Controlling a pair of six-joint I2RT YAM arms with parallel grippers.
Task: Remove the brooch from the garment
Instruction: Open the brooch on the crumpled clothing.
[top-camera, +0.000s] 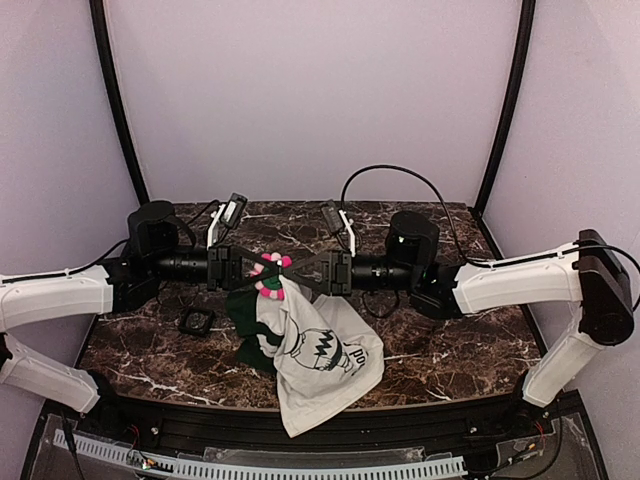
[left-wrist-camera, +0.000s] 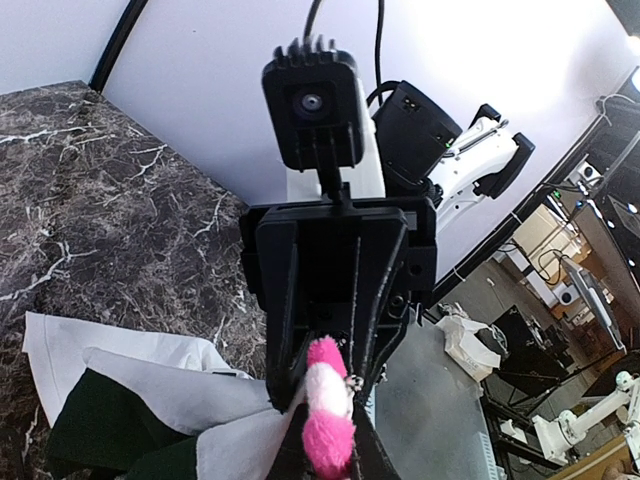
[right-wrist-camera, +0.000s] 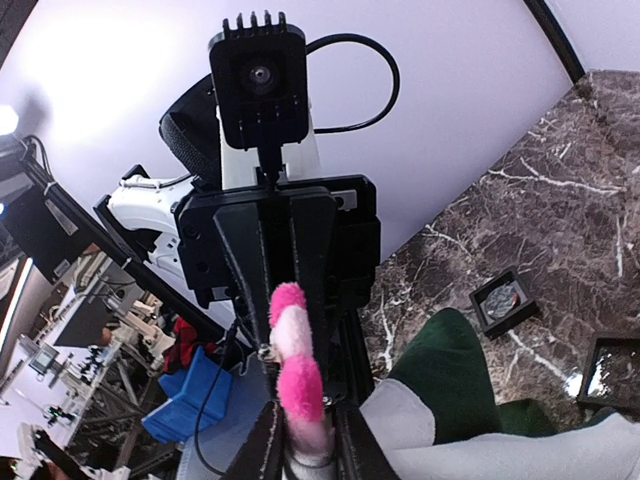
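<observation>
Right now both arms reach inward and meet nose to nose above the middle of the marble table (top-camera: 450, 340). At left on the table a small black square frame (top-camera: 195, 321) lies flat, near the hanging cloth and clear of both grippers.

Left gripper (top-camera: 252, 270): jaws closed tight. In the left wrist view, white and green fabric bunches into its fingertips, so it is pinching the garment (top-camera: 322, 362) right by the pin.

Brooch (top-camera: 270, 277): pink and white petals, lifted off the table, sitting between the two grippers' tips at the top of the garment.

The garment hangs from that spot. Its dark green part is on the left, and the white part with the black cartoon print drapes down and to the right. The lower end reaches out past the table's front edge.

Right gripper (top-camera: 292, 272): jaws narrowed onto the brooch. The right wrist view shows one finger on each side of the petals, touching them.

A second black frame (right-wrist-camera: 610, 370) shows at the right edge of the right wrist view, on the table and well apart from the brooch.
</observation>
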